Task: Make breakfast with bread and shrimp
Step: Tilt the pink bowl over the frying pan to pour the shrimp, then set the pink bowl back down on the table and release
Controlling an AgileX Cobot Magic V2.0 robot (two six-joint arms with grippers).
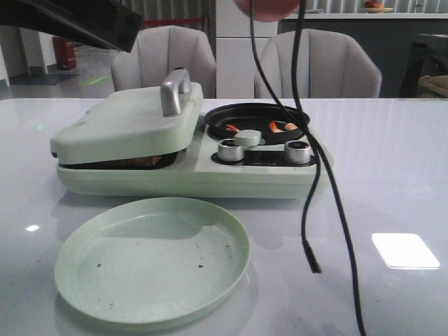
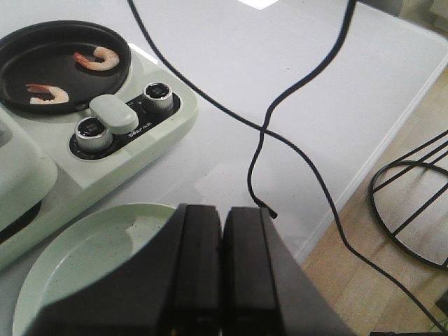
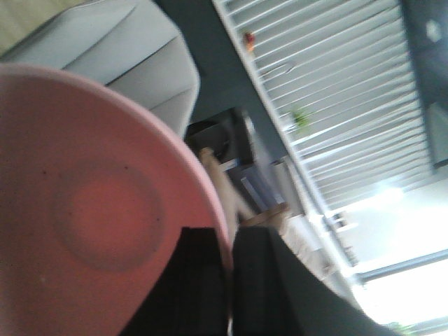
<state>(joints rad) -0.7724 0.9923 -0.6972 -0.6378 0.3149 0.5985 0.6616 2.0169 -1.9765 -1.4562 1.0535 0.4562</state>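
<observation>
Two orange-and-white shrimp [image 1: 280, 127] lie in the round black pan [image 1: 218, 124] of the pale green breakfast maker [image 1: 189, 175]; the left wrist view shows the shrimp [image 2: 98, 57] curled and apart. The bread is hidden; only a dark brownish strip [image 1: 143, 161] shows under the nearly closed lid [image 1: 126, 122]. My left gripper [image 2: 222, 210] is shut and holds nothing, high over the green plate [image 2: 77, 259]; its dark end reaches in at the upper left [image 1: 133, 31]. My right gripper [image 3: 231, 234] is shut on the rim of a pink bowl [image 3: 91, 203], raised above the pan [image 1: 269, 8].
The green plate [image 1: 150, 262] lies in front of the maker, speckled with crumbs. Two black cables [image 1: 308, 203] hang down past the pan and the silver knobs [image 1: 298, 151]. The lid has a silver handle [image 1: 175, 89]. Two chairs [image 1: 318, 66] stand behind the table.
</observation>
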